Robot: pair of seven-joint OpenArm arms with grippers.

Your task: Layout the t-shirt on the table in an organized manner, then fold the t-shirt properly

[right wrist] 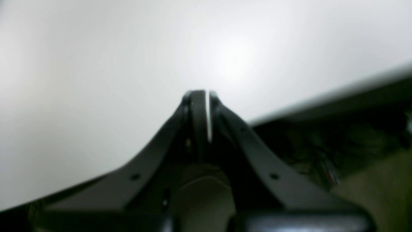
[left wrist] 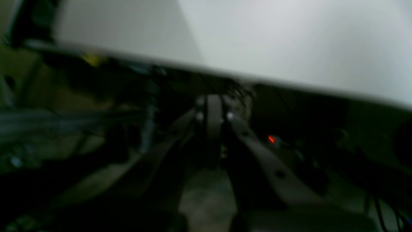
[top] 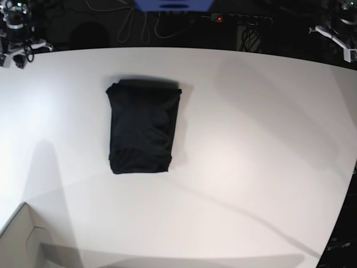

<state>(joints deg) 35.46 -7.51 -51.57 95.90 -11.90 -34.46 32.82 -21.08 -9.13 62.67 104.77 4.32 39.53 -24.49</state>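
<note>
The black t-shirt (top: 142, 128) lies folded into a compact rectangle on the left half of the white table (top: 251, 139), with nothing touching it. Both arms show at the far corners of the base view. In the blurred left wrist view, my left gripper (left wrist: 214, 100) is shut with nothing in it, its tips just off the table (left wrist: 289, 38) edge over the dark clutter beyond. My right gripper (right wrist: 201, 93) is shut and empty, only a thin sliver of light between its fingers, and it hangs over bare table (right wrist: 96, 64) near the edge. The t-shirt is out of both wrist views.
A pale cardboard box corner (top: 19, 240) pokes in at the front left of the table. Behind the far edge run cables and a power strip (top: 240, 18) with a red light. A red light (left wrist: 271, 139) glows in the dark area below the table edge.
</note>
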